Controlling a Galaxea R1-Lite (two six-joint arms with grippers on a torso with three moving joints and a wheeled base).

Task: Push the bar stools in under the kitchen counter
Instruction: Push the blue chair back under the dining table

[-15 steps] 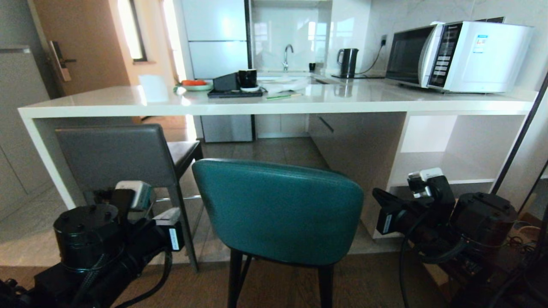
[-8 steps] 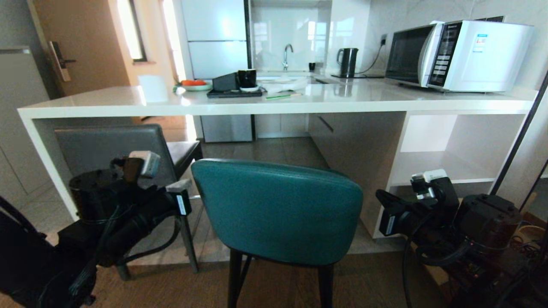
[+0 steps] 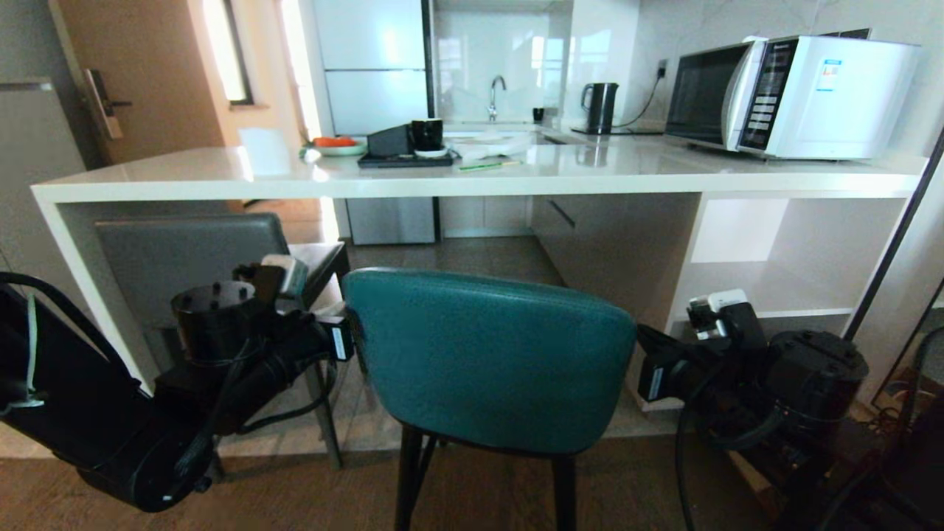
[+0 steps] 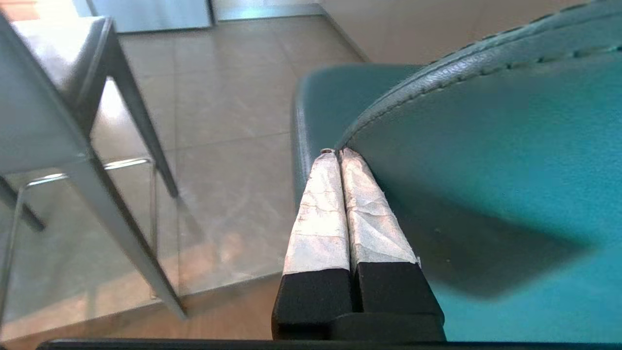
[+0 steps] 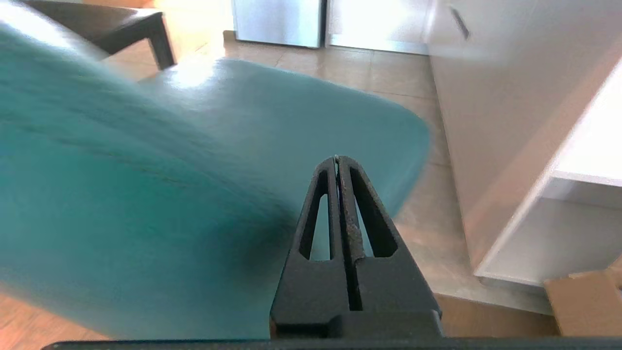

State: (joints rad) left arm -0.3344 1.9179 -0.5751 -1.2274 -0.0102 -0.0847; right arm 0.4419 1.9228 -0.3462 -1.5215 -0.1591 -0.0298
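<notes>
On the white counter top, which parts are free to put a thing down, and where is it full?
The counter is bare along its front edge, from the left corner up to the microwave. A wide bare patch lies between the tray with the cup and the microwave, in front of the kettle. It is crowded in the middle back: plate, tray, sink.

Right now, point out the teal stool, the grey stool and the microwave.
teal stool [image 3: 487,361], head view, middle of the backrest.
grey stool [image 3: 184,258], head view, back panel of the backrest.
microwave [image 3: 848,96], head view, white side panel.
</notes>
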